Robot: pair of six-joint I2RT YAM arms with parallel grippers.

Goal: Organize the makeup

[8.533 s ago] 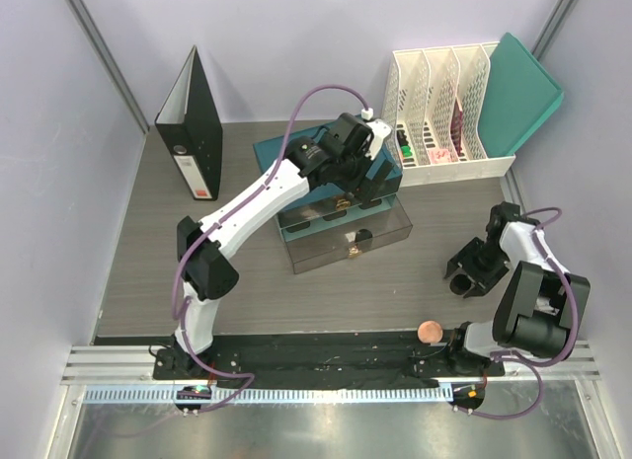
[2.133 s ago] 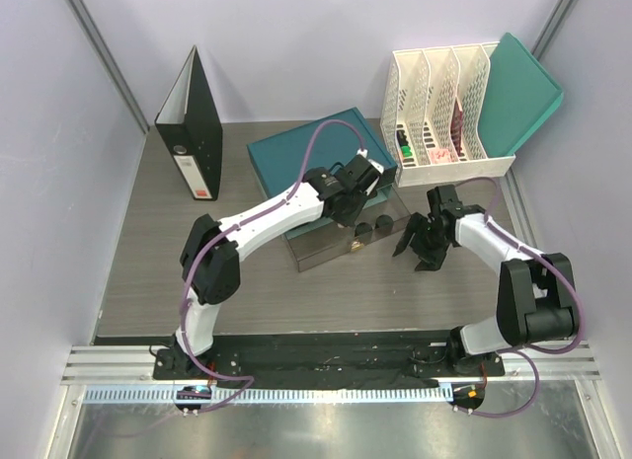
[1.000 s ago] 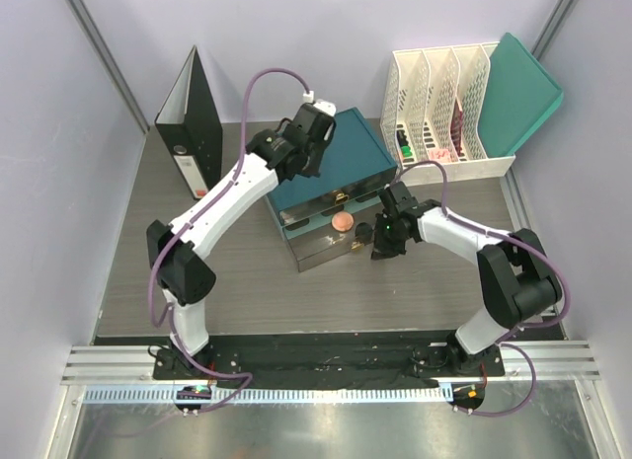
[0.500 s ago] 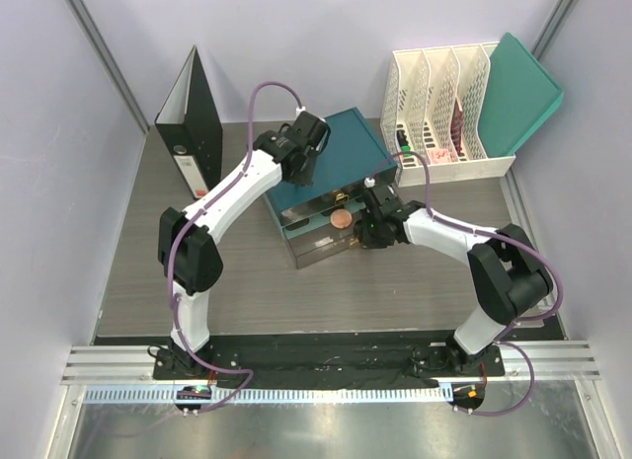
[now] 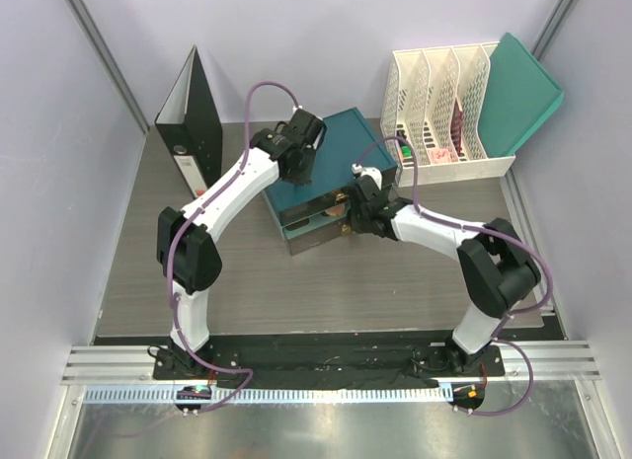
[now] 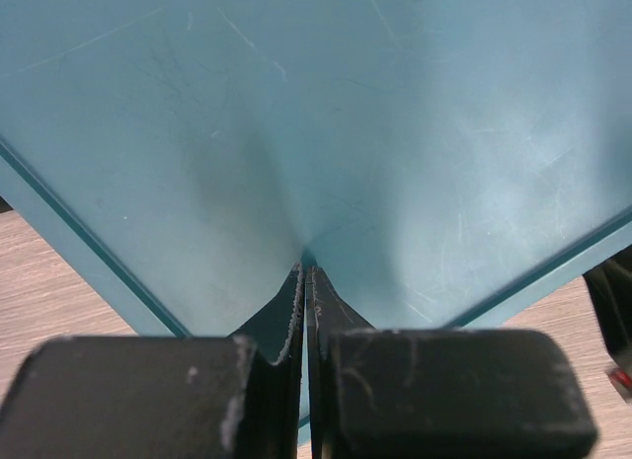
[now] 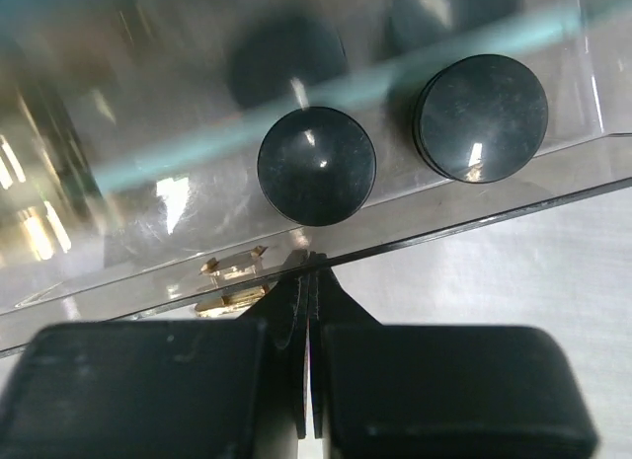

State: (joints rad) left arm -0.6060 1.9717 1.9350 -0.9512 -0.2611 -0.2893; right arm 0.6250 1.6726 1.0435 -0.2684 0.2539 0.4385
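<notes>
My left gripper is clenched on nothing, its tips pressed down on the lid of the teal drawer box, much where they sat half a second ago. My right gripper is also clamped empty, its tips against the front wall of the clear drawer, just beside the gold handle.

A second ago that drawer stuck well out of the box. From above it now shows only a narrow strip, and the right gripper has followed it in towards the box.

Two black round jars sit side by side inside the drawer, just behind its front wall. The peach disc lay in the open drawer half a second ago; I can still make it out there now. It no longer lies by the right base, where it was earlier.
</notes>
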